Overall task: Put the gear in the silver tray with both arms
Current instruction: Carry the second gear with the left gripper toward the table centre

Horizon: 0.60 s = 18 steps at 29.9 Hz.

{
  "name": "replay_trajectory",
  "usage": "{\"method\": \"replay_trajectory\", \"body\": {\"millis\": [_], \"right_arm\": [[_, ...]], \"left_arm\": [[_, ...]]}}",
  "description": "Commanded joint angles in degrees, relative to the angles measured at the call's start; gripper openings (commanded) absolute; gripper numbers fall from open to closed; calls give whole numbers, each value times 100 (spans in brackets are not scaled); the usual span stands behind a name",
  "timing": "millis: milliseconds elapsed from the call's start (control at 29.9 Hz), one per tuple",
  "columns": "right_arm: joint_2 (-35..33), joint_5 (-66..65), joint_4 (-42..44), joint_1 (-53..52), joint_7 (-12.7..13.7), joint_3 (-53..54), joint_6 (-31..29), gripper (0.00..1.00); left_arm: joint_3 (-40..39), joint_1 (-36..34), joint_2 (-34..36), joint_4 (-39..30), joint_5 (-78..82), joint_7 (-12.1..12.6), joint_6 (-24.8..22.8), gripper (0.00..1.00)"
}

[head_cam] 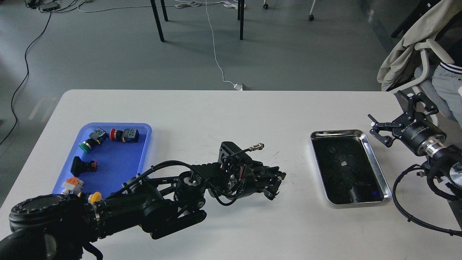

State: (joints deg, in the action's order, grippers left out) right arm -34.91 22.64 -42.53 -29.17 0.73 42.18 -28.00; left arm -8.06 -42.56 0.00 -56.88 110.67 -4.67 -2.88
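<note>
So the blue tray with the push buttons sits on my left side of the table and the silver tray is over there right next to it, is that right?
Not quite. The blue tray with the push buttons is on your left, but the silver tray sits far over on your right, well apart from it, with the left gripper between them. The head view shows this.

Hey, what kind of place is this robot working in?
Probably a robotics lab or workshop. A white table holds a blue tray of push-button switches and a silver tray; cables trail across a grey floor, and a jacket hangs over a chair.
</note>
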Motion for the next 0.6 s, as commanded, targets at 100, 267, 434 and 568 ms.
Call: {"method": "replay_trajectory", "body": {"millis": [100,267,434,568], "right_arm": [[2,-5,8,-1,-2,-8,0,99],[-7,-5,8,-1,-2,9,0,99],[-7,4,-18,-10,-2,9,0,99],[-16,-5,-62,-63,6,-17,0,99]], "left_arm": [[-12,2,0,256,-1,10,200,25],[-29,2,0,256,-36,10,235,51],[-73,-7,0,247,-63,1,358,69],[-196,-42,0,230,-194,1,779,89]]}}
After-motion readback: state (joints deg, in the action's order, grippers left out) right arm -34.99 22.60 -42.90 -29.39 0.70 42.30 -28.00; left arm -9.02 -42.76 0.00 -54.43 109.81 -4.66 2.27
